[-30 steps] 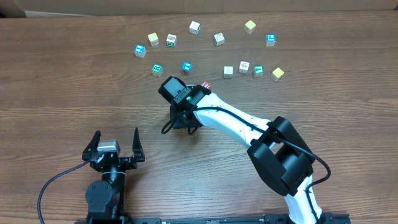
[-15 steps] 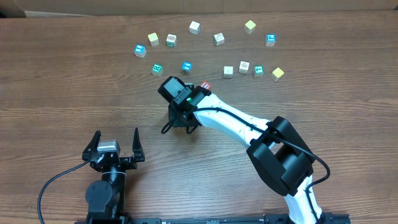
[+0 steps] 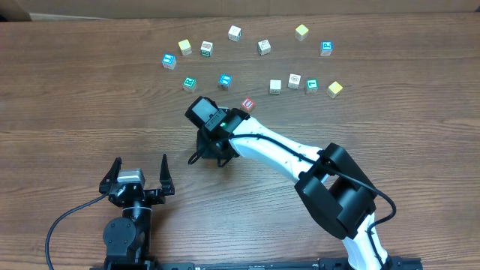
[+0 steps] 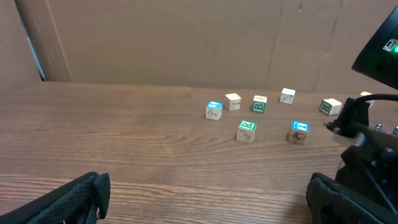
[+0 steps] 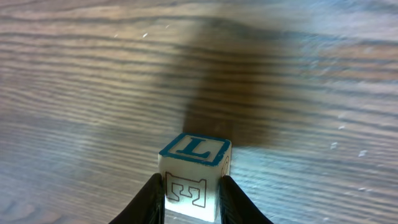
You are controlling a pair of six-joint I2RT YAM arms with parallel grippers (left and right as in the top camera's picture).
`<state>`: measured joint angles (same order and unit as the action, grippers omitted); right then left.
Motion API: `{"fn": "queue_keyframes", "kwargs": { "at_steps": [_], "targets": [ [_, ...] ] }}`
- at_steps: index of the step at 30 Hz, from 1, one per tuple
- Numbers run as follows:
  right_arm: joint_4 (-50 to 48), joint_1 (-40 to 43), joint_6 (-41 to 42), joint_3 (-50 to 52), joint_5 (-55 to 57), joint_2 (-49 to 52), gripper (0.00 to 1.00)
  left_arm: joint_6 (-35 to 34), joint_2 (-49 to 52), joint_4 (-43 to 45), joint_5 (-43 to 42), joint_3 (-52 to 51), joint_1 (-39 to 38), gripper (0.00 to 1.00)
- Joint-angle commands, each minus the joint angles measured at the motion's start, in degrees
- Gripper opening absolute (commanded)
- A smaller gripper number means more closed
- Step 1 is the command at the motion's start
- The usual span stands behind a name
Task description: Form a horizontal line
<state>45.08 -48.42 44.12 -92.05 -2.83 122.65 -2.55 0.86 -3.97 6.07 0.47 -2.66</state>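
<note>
Overhead: L gripper (image 3: pixel 140 163) spread wide, empty, at near edge of table (image 3: pixel 67 112). Right wrist: R gripper (image 5: pixel 189 198) clamped on blue-L cube (image 5: pixel 194 149), mid-way out. Far back: rough row of cubes (image 3: pixel 294 80), gaps btwn, none touching.

A pale wooden cube (image 5: pixel 194 171), with a blue-bordered L on top and an outlined E on its near face, is pinched between two fingers (image 5: pixel 149 199). A dark shadow (image 5: pixel 236 99) lies on the wood-grain tabletop (image 5: pixel 74 74) just behind it.
</note>
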Motion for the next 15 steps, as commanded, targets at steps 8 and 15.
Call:
{"fn": "queue_keyframes", "kwargs": {
  "at_steps": [8, 15],
  "targets": [
    [-2.9, -0.8, 0.9, 0.7, -1.2, 0.9, 0.25, 1.3, -0.5, -0.1, 0.1, -0.1, -0.5, 0.99],
    [-3.5, -1.7, 0.9, 0.7, -0.5, 0.9, 0.25, 1.3, -0.6, -0.1, 0.1, -0.1, -0.5, 0.99]
  ]
}}
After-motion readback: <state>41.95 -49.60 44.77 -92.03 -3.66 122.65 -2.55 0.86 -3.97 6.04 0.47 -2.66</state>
